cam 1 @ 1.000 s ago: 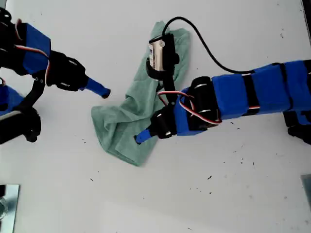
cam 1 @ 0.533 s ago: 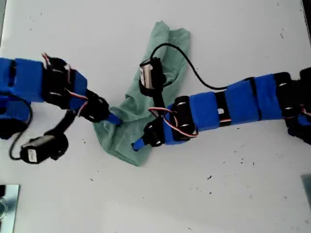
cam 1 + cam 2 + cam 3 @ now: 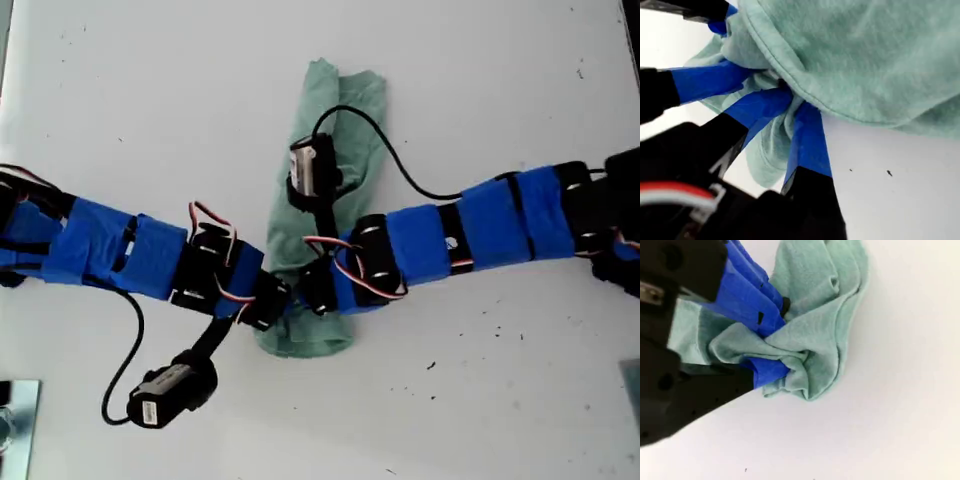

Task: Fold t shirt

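The mint-green t shirt [image 3: 340, 110] lies bunched into a narrow strip running away from the camera at the middle of the exterior view. My first gripper [image 3: 283, 302] reaches in from the exterior view's left and is shut on a gathered fold near the strip's near end [image 3: 790, 107]. My second gripper [image 3: 312, 293] comes from the exterior view's right and meets it there, shut on crumpled cloth [image 3: 776, 342]. Its blue fingers [image 3: 710, 80] show beside mine in the first wrist view. The t shirt [image 3: 865, 60] fills that view's upper part, and its rumpled end [image 3: 825, 290] shows past the second gripper.
White table [image 3: 480, 400] with small dark specks surrounds the cloth. Each arm's wrist camera hangs on a black cable: one over the t shirt [image 3: 310, 172], the other near the front edge [image 3: 165, 395]. A metallic object [image 3: 15, 420] sits at the exterior view's lower left corner.
The first arm swung in from the exterior view's left and closed on the cloth beside the second gripper. The t shirt's spread near part has been drawn into a narrow strip.
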You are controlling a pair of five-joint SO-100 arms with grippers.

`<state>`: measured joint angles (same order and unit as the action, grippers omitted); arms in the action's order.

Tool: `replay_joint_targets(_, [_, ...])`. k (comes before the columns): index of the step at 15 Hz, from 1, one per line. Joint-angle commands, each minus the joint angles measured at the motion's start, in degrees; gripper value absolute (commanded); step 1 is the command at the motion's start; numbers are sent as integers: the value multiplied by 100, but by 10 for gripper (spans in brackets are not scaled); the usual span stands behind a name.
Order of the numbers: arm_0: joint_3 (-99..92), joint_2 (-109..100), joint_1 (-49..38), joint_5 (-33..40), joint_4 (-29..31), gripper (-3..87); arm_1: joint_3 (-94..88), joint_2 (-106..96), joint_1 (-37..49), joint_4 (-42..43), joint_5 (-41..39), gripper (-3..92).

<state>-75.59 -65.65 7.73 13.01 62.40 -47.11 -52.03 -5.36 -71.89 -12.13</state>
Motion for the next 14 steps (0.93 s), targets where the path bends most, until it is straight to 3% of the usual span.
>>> replay_joint_targets(1, [132, -439, 387, -229, -35, -2, -132, -703, -290, -809, 9, 24])
replay_joint_targets(3, [264, -1116, 562, -308, 132, -3, -158, -1740, -519, -1274, -123, 24])
replay_joint_targets(8, [1573, -1573, 967, -325, 483, -3, -378, -3120, -809, -554, -334, 24])
replay_joint_targets(11, [1538, -1723, 422, -62, 589, -2, -1389, -3902, -123, -387, -598, 24])
replay_joint_targets(14, [1345, -1819, -694, 325, 1002, -2, -2197, -4386, 940, -211, -1222, 24])
